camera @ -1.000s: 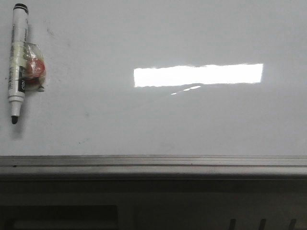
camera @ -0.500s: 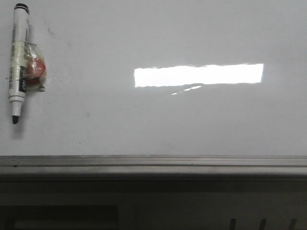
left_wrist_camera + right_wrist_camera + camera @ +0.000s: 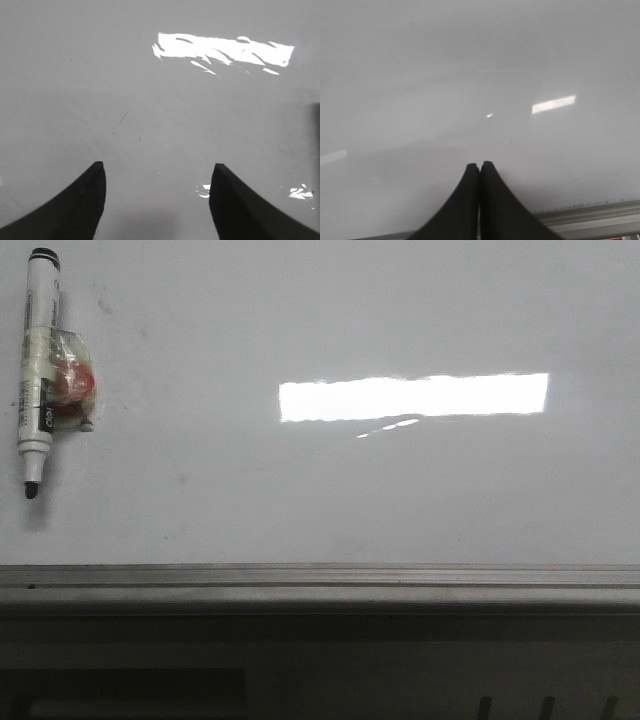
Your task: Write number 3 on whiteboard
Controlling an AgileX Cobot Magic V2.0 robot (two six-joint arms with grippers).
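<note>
Whiteboard (image 3: 400,500) is unmarked, marker (image 3: 36,370) lying uncapped at its left for pickup; left end effector (image 3: 157,175) is spread, right end effector (image 3: 479,167) pressed together, empty.

Front camera looks forward, close over the whiteboard (image 3: 400,500), near rail (image 3: 320,578) low in frame. Both wrist cameras look past their fingers at the same glossy board.

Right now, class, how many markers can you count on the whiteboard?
1. The marker lies at the far left of the whiteboard, uncapped, tip toward the rail, with a small red-and-clear wrapped thing against its side. Others could lie outside the views.
</note>
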